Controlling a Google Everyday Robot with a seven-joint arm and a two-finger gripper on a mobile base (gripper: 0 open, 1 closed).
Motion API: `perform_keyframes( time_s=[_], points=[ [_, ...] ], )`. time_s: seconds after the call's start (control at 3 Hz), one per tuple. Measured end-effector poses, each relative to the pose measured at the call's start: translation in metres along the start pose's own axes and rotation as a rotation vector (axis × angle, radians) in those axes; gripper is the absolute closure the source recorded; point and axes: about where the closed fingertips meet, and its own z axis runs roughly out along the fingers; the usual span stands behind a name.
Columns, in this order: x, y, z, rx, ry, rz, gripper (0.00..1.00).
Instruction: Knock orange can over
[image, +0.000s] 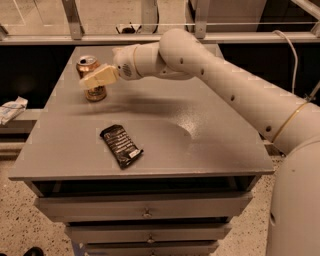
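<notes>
The orange can (90, 66) stands upright near the far left corner of the grey table (210, 145), silver pull-tab top showing. My gripper (95, 78) reaches in from the right on the long white arm. Its cream-coloured fingers (100, 77) lie across the front of the can's middle and hide part of it. I cannot tell whether they touch the can.
A flat black snack wrapper (121, 145) lies on the table in front of the can. The table's left edge is close to the can. Drawers (146, 206) sit below the tabletop. A crumpled white packet (11, 109) lies on a lower ledge at left.
</notes>
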Motion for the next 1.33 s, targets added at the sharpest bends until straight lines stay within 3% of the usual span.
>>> perform_keyframes(
  time_s=[0.33, 0.67, 1.0, 1.33],
  points=[
    [-0.002, 0.007, 0.019, -0.044, -0.024, 0.001, 0.16],
    [-0.003, 0.008, 0.023, -0.060, -0.038, -0.004, 0.41],
    [-0.005, -0.001, 0.006, -0.043, -0.022, -0.017, 0.64],
    [-0.021, -0.021, -0.024, -0.017, 0.026, -0.069, 0.87]
  ],
)
